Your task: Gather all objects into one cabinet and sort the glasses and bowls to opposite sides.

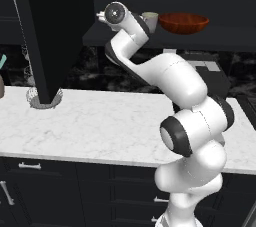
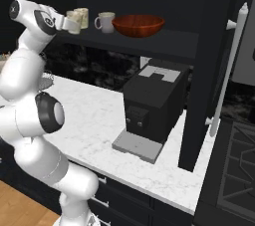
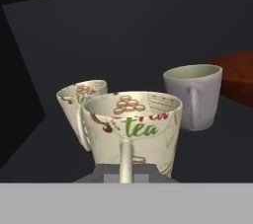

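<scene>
On the dark shelf (image 2: 164, 38) of the black cabinet, my gripper (image 2: 66, 21) is shut on the thin handle of a cream tumbler (image 3: 131, 131) printed with "tea". That tumbler (image 2: 74, 21) is at the shelf's left end. Whether it rests on the shelf or hangs just above it, I cannot tell. A second cream tumbler (image 3: 79, 99) stands right behind it (image 2: 82, 16). To the right is the greyish-white cup (image 3: 193, 94), also seen in both base views (image 2: 105, 22) (image 1: 150, 20). Beyond the cup sits the wide red-brown bowl (image 2: 138, 25) (image 1: 183, 22), with its edge in the hand view (image 3: 237, 75).
A black coffee machine (image 2: 149, 105) stands on the white marble counter (image 1: 100, 126) under the shelf. One open cabinet door (image 1: 50, 36) hangs on the left, another (image 2: 211, 70) on the right. A stove top (image 2: 236, 155) lies at the far right.
</scene>
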